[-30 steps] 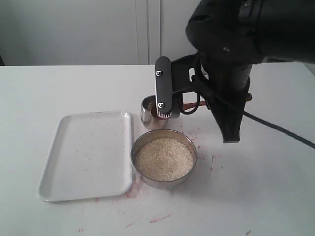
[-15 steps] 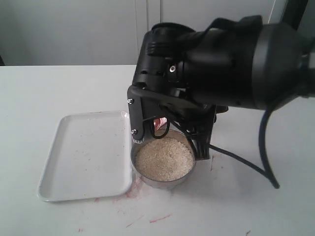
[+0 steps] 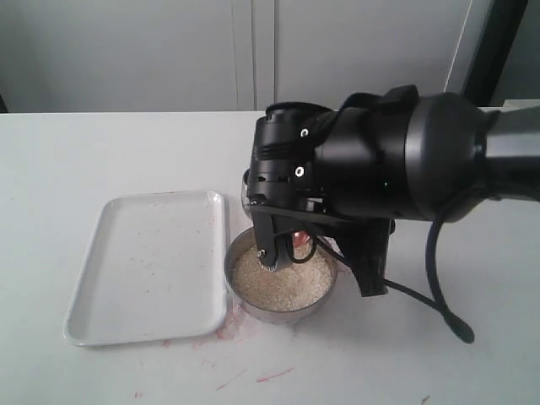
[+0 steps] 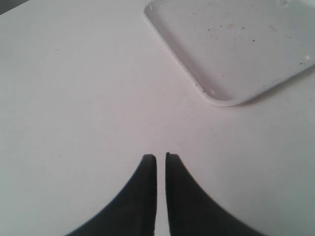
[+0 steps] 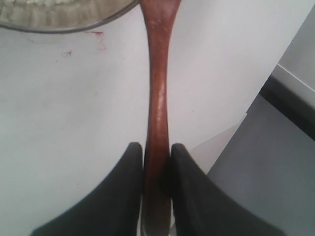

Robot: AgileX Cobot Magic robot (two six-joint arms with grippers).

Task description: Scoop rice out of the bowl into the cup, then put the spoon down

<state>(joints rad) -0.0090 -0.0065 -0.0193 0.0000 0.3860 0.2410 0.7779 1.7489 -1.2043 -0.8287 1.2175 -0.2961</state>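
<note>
— Where's the spoon?
— The spoon [image 5: 158, 93] is clamped by its slender handle between the jaws of the right gripper [image 5: 157, 147]. The handle runs straight out from them towards the bowl's rim.
— And the bowl?
— The bowl [image 3: 253, 310] stands on the worktop [image 3: 84, 152], well filled with rice [image 3: 291, 285]. The right arm leans over it, jaws pointing down at the grains. Only a reddish scrap of the spoon shows under the arm, so I cannot tell how deep the head sits.
— What's around it?
— A white tray [image 3: 152, 270] lies just beside the bowl, and red smudges [image 3: 274, 374] mark the worktop near it.
— The other arm?
— The left gripper [image 4: 161, 157] hangs over bare worktop near a corner of the tray, jaws drawn together to a thin slit, holding nothing.
</note>
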